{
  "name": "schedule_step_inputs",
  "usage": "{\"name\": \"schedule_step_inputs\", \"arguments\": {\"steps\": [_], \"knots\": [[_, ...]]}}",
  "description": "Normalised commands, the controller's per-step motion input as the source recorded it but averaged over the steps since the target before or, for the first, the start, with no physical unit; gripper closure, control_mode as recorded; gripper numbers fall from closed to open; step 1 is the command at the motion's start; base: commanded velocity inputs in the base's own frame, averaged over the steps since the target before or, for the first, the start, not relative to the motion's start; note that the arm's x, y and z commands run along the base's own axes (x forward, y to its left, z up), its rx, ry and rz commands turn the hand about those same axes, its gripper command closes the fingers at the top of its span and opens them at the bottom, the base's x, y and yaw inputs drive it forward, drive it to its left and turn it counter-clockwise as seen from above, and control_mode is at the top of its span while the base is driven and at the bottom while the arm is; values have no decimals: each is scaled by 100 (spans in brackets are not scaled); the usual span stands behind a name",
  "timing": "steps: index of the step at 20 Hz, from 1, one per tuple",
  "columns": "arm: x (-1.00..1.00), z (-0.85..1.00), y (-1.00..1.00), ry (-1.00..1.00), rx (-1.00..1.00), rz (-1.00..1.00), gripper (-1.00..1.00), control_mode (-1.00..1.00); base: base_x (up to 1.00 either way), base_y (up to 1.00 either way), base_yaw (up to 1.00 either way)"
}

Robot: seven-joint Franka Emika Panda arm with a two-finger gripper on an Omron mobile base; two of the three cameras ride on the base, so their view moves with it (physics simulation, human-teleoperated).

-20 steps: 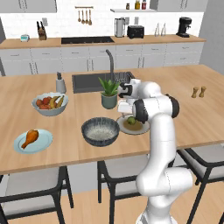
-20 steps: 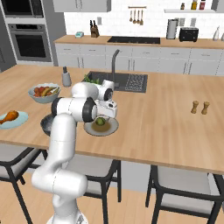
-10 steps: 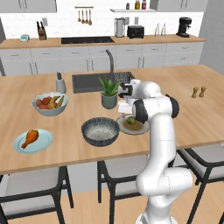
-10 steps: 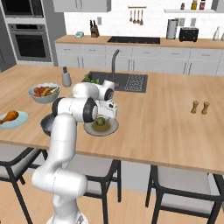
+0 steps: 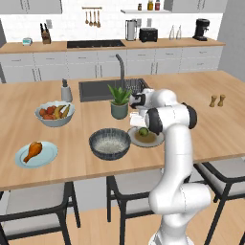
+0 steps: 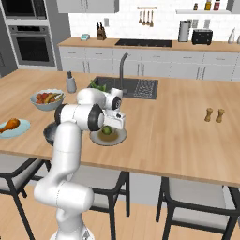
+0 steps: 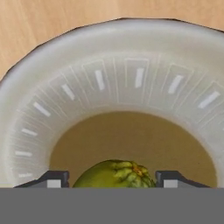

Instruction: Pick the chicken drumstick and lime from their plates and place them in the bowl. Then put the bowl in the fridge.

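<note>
The lime (image 7: 114,175) lies on the olive centre of the grey-rimmed plate (image 7: 131,57), near the island's front edge. My gripper (image 7: 113,179) is lowered over it, open, with one fingertip close on each side of the lime (image 6: 107,130). The arm covers part of this plate (image 5: 154,139). The dark grey bowl (image 5: 110,142) with its speckled inside stands just left of the plate and holds nothing. Far left, the chicken drumstick (image 5: 33,150) rests on the light blue plate (image 5: 46,156). The fridge is out of view.
A pale fruit bowl (image 5: 54,113) stands at the left. A potted plant (image 5: 119,99) sits right behind the lime's plate, with the sink (image 5: 95,89) and faucet beyond it. Two shakers (image 5: 216,101) stand far right. Stools line the island's front.
</note>
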Motion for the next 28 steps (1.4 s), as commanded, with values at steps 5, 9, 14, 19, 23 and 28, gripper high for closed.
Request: {"name": "schedule_step_inputs", "arguments": {"steps": [5,9,14,19,23,28], "knots": [[-6,0,0,0,0,0,100,-100,0,0,0],[-52,38,0,-4,1,0,100,-100,0,0,0],[-43,99,13,-10,0,-5,100,-100,0,0,0],[-32,93,73,-3,-1,0,100,-100,0,0,0],[-24,21,100,-2,-13,0,100,-100,0,0,0],[0,2,100,-2,-18,0,100,-100,0,0,0]]}}
